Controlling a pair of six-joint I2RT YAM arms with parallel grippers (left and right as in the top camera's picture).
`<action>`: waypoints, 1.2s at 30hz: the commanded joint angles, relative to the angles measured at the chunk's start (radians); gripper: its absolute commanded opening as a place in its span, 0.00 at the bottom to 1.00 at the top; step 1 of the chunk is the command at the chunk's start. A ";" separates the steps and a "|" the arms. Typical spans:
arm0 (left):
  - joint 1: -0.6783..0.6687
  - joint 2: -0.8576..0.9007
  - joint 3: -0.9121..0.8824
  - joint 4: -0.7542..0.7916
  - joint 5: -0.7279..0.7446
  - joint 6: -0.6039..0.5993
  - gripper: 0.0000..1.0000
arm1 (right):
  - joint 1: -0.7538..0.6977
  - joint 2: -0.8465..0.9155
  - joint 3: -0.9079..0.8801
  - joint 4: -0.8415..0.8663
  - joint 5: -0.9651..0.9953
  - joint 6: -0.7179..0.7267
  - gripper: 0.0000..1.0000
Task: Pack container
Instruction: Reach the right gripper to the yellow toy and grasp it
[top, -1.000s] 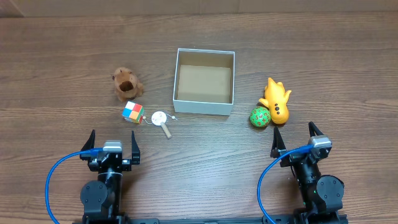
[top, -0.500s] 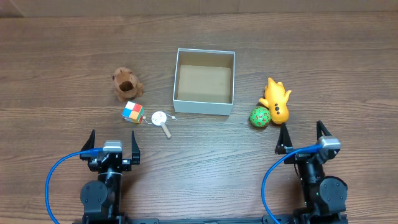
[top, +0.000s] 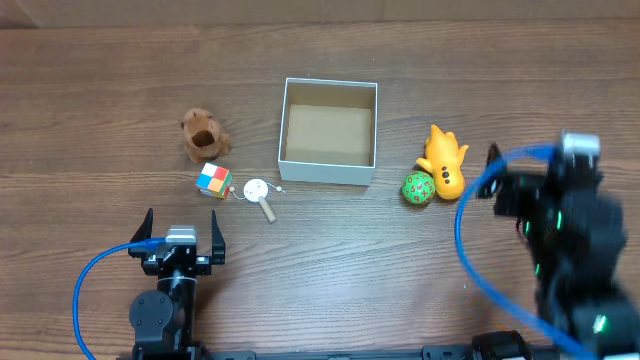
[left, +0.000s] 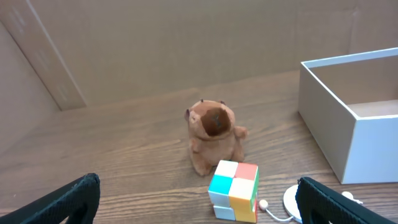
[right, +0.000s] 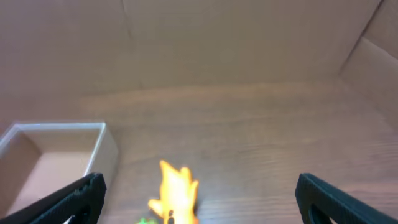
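The container (top: 325, 172), a square white-walled box with a brown bottom, stands empty at the table's middle; it also shows in the left wrist view (left: 367, 134) and the right wrist view (right: 109, 146). Left of it are a brown plush toy (top: 204, 133), a coloured cube (top: 213, 181) and a white round tag toy (top: 260, 191). Right of it lie an orange toy (top: 443, 163) and a green ball (top: 417, 187). My left gripper (top: 181, 232) is open and empty, near the front edge in front of the cube (left: 233, 190). My right gripper (top: 535, 165) is open, empty, blurred, raised right of the orange toy (right: 177, 190).
Brown cardboard walls stand behind the table in both wrist views. Blue cables loop from both arms near the front edge. The wood table (top: 100, 90) stretches bare to the far left and far right.
My right arm has risen from the front edge and swung away from it to the right of the orange toy; it is blurred now. The left arm and the toys have not moved.
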 joint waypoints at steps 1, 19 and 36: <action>0.006 -0.011 -0.004 0.001 0.011 0.011 1.00 | 0.004 0.249 0.260 -0.128 -0.035 -0.029 1.00; 0.006 -0.011 -0.004 0.001 0.011 0.011 1.00 | -0.025 0.840 0.393 -0.097 -0.035 -0.014 0.98; 0.006 -0.011 -0.004 0.001 0.011 0.011 1.00 | -0.077 1.004 0.380 -0.233 -0.266 -0.026 0.89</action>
